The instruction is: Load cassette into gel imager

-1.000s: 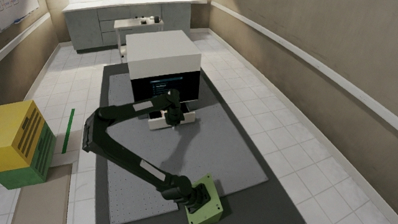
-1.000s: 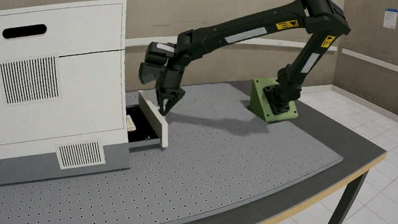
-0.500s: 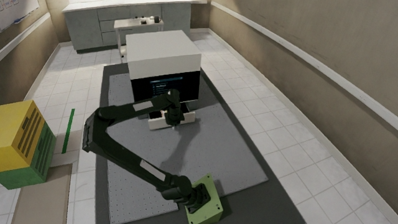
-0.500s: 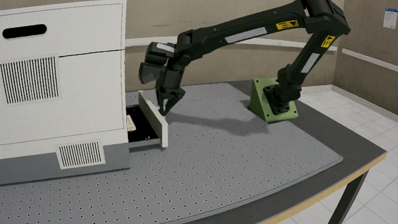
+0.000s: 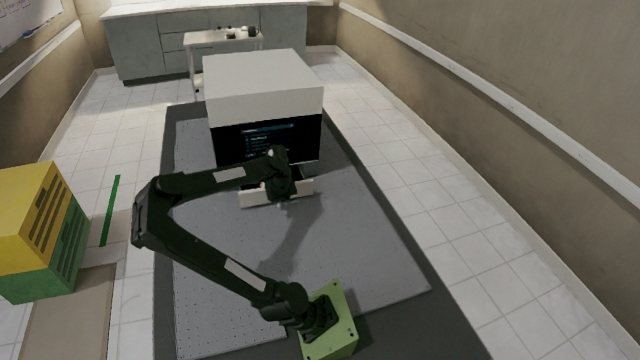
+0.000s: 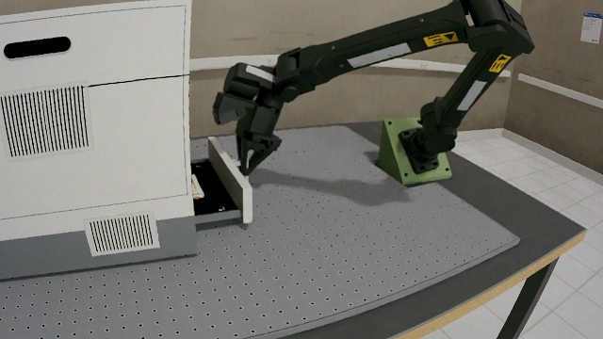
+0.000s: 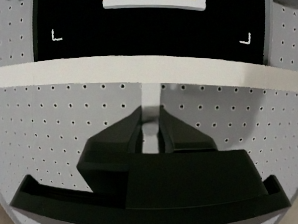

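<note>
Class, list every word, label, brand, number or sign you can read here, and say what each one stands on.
None can be read for certain.
Imager's screen: blue lines of text, too blurred.
Arm's yellow labels: dark marks, too small.
Wall notice: too small.
Whiteboard: faint writing, illegible.
</note>
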Robot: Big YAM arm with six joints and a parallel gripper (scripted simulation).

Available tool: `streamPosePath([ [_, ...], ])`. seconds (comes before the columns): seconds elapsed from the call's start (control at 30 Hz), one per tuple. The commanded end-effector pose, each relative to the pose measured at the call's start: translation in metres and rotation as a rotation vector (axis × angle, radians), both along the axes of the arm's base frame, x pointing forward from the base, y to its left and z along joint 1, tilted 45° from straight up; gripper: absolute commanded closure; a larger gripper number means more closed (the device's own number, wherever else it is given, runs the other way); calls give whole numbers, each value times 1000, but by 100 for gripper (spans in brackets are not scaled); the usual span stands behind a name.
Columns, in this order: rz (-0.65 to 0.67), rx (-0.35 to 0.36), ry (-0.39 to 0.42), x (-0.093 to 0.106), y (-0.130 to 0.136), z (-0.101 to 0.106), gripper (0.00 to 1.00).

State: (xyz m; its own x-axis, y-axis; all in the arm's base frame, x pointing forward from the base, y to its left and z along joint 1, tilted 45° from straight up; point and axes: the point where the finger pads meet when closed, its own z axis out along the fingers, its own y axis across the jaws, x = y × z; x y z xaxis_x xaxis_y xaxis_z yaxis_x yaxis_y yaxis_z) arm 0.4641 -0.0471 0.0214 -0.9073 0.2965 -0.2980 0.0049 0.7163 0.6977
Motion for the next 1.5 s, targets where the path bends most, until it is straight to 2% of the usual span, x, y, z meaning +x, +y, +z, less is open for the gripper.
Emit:
streamPosePath([
  [0.0, -44, 0, -35, 14, 6, -1, 92],
  [0.03, -44, 4, -24, 14, 6, -6, 92],
  [0.07, -44, -9, -63, 33, 0, 7, 92],
  [0.27, -43, -10, -66, 43, -1, 9, 92],
  [1.13, -43, -9, -66, 72, -3, 11, 92],
  [1.47, -43, -9, -66, 72, -3, 11, 92],
])
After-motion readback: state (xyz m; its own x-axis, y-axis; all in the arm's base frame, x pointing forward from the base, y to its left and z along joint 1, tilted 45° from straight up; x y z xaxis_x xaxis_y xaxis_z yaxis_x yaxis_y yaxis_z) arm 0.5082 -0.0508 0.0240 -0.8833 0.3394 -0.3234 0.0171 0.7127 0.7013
